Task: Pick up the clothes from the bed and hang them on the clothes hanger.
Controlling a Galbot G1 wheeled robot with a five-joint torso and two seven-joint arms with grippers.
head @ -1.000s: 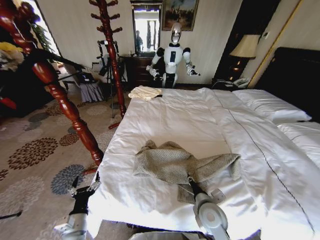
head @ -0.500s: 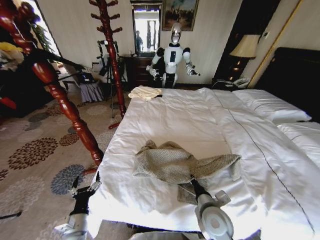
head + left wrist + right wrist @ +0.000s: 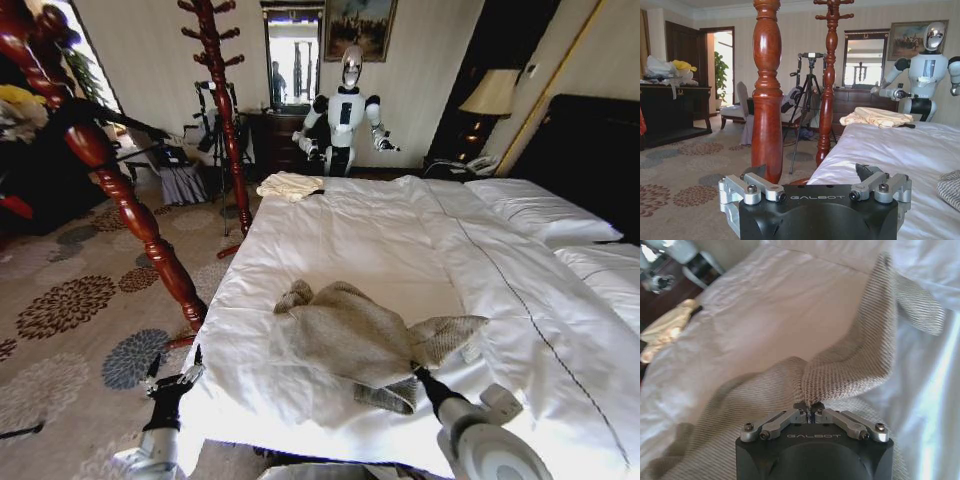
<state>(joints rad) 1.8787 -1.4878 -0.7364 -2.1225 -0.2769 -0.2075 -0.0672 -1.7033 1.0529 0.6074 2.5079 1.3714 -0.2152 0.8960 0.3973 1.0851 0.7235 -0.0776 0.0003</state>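
Note:
The clothes, a grey-beige knit cardigan (image 3: 350,335), lie bunched on the white duvet of the bed (image 3: 380,240) near its front edge. My right gripper (image 3: 420,373) is shut on a fold at the cardigan's right side. The right wrist view shows the jaws closed on the pinched knit (image 3: 809,407), with the cardigan (image 3: 855,365) rising from them. My left gripper (image 3: 170,380) hangs open beside the bed's near left corner, holding nothing (image 3: 812,175). A slim black bar that looks like the clothes hanger (image 3: 110,118) juts from the near coat stand.
A reddish-brown coat stand (image 3: 130,210) leans close on the left and a second one (image 3: 225,120) stands farther back. A cream-yellow folded cloth (image 3: 290,185) lies on the bed's far corner. Another robot (image 3: 345,115) stands beyond it. Pillows (image 3: 540,212) are at right.
My right gripper has closed and risen, lifting the cardigan's gripped side with it. The left arm has stayed still.

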